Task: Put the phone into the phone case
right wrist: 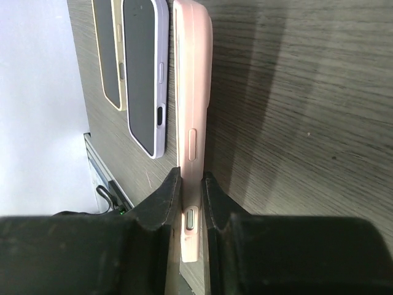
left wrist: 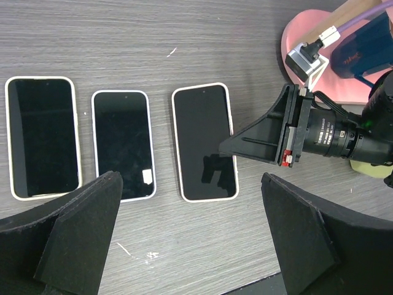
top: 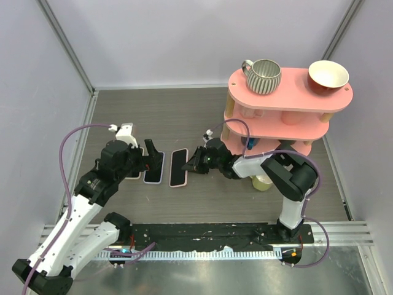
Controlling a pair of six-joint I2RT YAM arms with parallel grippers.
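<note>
1. The phone [left wrist: 204,141] lies screen-up on the table [left wrist: 245,49], mid-frame in the left wrist view. It is right of a lavender phone [left wrist: 123,144] and a cream phone [left wrist: 43,136], and apparently sits in the pink case [right wrist: 193,92] already.
2. The right gripper [right wrist: 190,196] has its fingers pinched on the pink case's side edge, by a button.
3. The left gripper [left wrist: 190,246] hangs over the row with its fingers spread wide, holding nothing.
4. Likely handling: the phone is light and stiff, with slick, fragile glass, and the case rim is softer and grippier. Hold it by the long edges, clear of the buttons.

Grey wood-grain table [top: 153,110] (pale walls [top: 153,37])
</note>
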